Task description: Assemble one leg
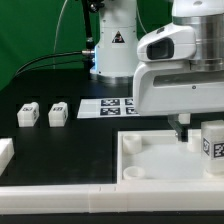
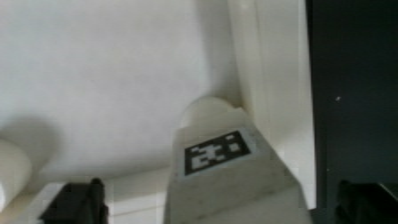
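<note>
A white leg (image 1: pixel 212 147) with a black-and-white tag stands on the large white panel (image 1: pixel 150 165) near its corner on the exterior view's right. My gripper (image 1: pixel 182 128) hangs just beside and above it. In the wrist view the same leg (image 2: pixel 228 160) reaches in between my two dark fingertips (image 2: pixel 75 203), with a gap on each side. The gripper (image 2: pixel 219 205) is open and holds nothing. Two more legs (image 1: pixel 28 113) (image 1: pixel 58 114) lie on the black table at the exterior view's left.
The marker board (image 1: pixel 108 105) lies behind the panel, by the arm's base (image 1: pixel 112 45). A white block (image 1: pixel 5 152) sits at the left edge. A white rail (image 1: pixel 70 205) runs along the front. The panel's raised rim (image 2: pixel 267 60) borders dark table.
</note>
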